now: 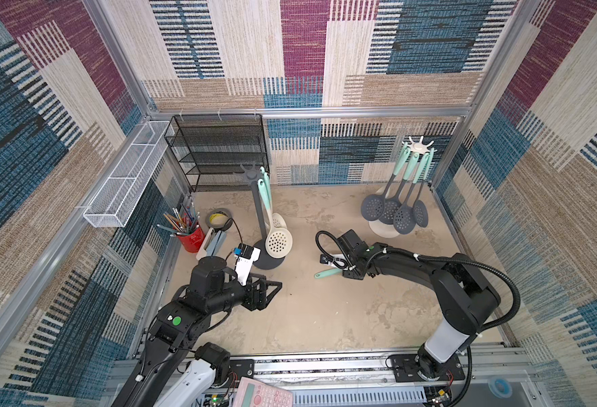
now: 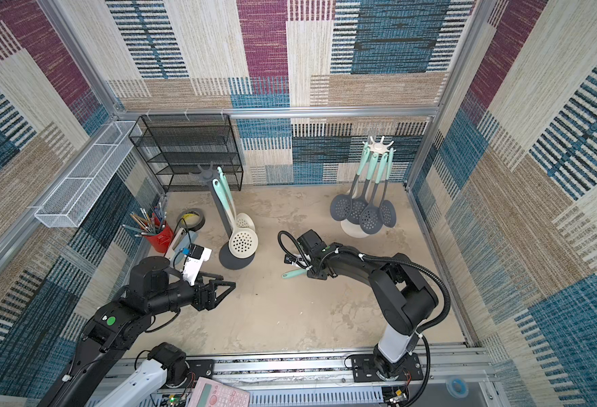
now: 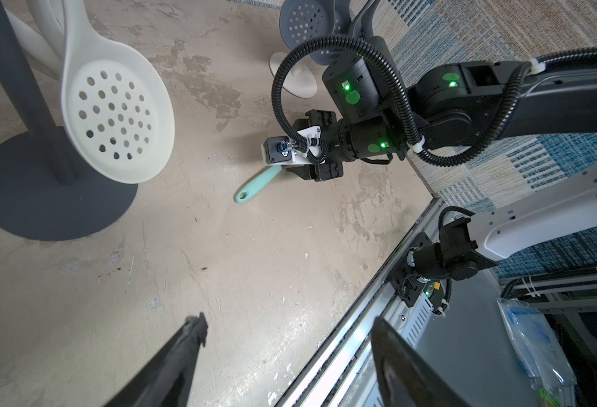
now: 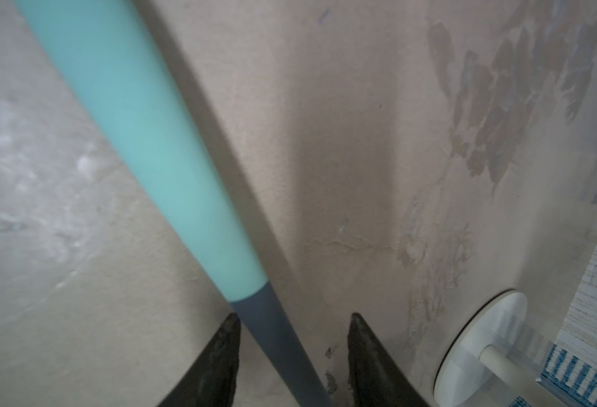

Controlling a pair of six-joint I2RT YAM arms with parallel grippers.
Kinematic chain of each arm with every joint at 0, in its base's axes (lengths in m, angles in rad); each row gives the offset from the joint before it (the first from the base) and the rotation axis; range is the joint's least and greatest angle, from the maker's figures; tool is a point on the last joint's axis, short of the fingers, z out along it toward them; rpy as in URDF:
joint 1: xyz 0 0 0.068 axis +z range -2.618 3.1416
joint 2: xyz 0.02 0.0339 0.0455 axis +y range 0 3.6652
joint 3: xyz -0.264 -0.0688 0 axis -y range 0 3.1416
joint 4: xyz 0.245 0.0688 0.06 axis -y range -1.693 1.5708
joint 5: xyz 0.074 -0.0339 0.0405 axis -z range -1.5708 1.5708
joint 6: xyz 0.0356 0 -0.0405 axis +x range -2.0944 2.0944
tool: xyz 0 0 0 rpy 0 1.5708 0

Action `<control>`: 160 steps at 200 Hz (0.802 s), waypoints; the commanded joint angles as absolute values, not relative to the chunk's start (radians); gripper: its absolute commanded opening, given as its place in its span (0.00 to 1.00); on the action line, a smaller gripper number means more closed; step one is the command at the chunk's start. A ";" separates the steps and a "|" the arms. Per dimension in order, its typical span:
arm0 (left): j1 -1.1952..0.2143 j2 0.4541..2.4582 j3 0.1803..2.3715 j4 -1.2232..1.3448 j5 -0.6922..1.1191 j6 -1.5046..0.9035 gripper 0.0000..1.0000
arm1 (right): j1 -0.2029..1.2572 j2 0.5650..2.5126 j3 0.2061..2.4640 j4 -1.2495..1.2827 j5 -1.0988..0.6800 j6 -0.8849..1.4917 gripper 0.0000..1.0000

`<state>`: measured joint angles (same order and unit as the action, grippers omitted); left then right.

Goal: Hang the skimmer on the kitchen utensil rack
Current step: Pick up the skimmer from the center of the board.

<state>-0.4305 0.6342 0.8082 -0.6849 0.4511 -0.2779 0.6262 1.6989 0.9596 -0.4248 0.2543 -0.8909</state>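
Where skimmer (image 4: 142, 141) lies on stained tabletop (image 1: 325, 317), right end effector (image 4: 293, 319) straddles it unclosed; left end effector (image 3: 288, 319) wide.

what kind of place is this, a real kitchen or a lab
Probably a robot test cell, not a kitchen: patterned walls on an aluminium frame, the left arm and right arm bolted to a rail, and a grey rack and white rack of skimmers.

Two racks (image 1: 272, 262), four hung grey skimmers (image 1: 404, 220), two white skimmers (image 1: 278, 243), one loose skimmer (image 1: 325, 273)
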 commanded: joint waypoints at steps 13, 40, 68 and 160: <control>-0.431 0.629 0.811 -0.666 0.457 -0.248 0.77 | 0.624 1.672 0.877 -0.270 0.413 -0.926 0.44; -0.431 0.637 0.811 -0.655 0.460 -0.251 0.77 | 0.624 1.649 0.801 -0.105 0.472 -0.958 0.36; -0.430 0.651 0.828 -0.653 0.462 -0.247 0.77 | 0.624 1.634 0.720 0.082 0.545 -1.022 0.23; -0.430 0.676 0.926 -0.753 0.437 -0.190 0.76 | 0.626 1.357 0.825 -0.113 0.310 -0.872 0.00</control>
<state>-0.4305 0.6735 0.9020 -0.7177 0.4473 -0.2523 0.6262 1.4277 0.7929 -0.0124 0.4610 -0.9707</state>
